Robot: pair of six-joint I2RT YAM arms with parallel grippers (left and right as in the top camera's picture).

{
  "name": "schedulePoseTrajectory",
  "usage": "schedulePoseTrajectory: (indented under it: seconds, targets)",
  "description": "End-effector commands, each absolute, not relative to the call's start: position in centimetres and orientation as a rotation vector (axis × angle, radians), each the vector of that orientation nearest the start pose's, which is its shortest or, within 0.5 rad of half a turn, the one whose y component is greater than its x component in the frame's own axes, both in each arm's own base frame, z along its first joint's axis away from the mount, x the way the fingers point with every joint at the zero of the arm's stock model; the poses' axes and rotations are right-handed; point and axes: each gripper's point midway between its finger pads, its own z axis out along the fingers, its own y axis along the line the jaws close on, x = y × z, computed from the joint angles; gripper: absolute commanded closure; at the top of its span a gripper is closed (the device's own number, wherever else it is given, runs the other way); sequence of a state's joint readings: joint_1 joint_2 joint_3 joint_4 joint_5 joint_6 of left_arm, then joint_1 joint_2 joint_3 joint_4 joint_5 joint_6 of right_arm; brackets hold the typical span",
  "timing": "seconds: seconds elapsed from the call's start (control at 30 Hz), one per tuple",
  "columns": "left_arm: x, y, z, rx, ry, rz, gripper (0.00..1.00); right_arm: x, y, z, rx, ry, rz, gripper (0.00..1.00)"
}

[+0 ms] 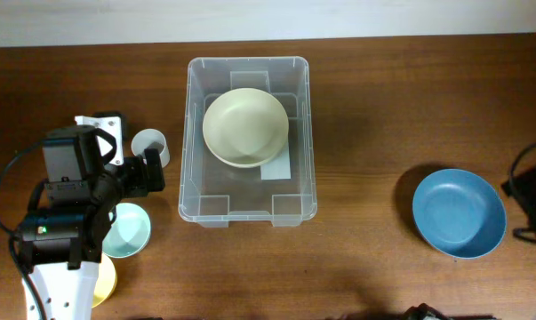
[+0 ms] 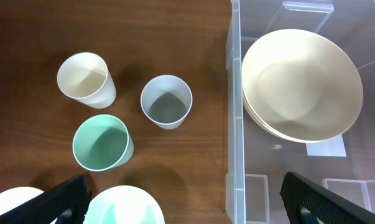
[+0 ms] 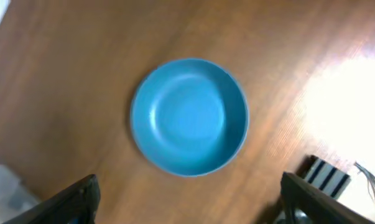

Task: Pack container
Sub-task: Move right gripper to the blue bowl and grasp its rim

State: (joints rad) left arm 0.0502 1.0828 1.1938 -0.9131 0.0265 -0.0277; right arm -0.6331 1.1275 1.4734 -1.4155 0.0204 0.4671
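The clear container (image 1: 189, 133) stands at the table's middle, with a cream bowl (image 1: 245, 126) inside over its white label (image 1: 276, 167). In the left wrist view its wall (image 2: 235, 124) and the cream bowl (image 2: 302, 84) are at the right. My left gripper (image 1: 152, 173) is open and empty, left of the container, above a mint bowl (image 2: 122, 205); its fingers (image 2: 187, 208) are high up, left of the container's left wall. A blue bowl (image 1: 459, 213) sits at the right. My right gripper (image 1: 521, 204) is open and empty beside it, with the blue bowl (image 3: 189, 116) ahead of its fingers (image 3: 190, 205).
Left of the container stand a grey cup (image 2: 166, 101), a white cup (image 2: 84, 78) and a green cup (image 2: 101, 142). The mint bowl (image 1: 125, 229) and a yellow bowl (image 1: 103, 283) lie under my left arm. A striped object (image 3: 327, 177) lies near the right gripper.
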Motion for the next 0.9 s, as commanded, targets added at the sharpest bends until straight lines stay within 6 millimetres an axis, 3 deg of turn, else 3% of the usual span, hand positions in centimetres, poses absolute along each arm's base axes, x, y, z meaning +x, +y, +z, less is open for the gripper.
schedulePoseTrajectory:
  seconds: [0.0,0.13,0.3,0.67,0.87]
  targets:
    - [30.6,1.3,26.6,-0.097,2.347,-0.015,0.0,18.0,-14.3,21.8,1.554,2.288,0.028,0.08]
    - [30.6,1.3,26.6,-0.097,2.347,-0.015,0.0,17.3,-14.2,15.2,1.717,2.291,0.193,0.08]
    - [30.6,1.3,26.6,-0.097,2.347,-0.015,0.0,15.7,-14.4,9.9,1.868,2.259,0.259,0.09]
    - [30.6,1.3,26.6,-0.097,2.347,-0.015,0.0,15.8,-14.4,3.2,1.885,2.236,0.302,0.09]
    - [30.6,1.3,26.6,-0.097,2.347,-0.015,0.0,17.9,-14.5,1.1,1.791,2.24,0.424,0.12]
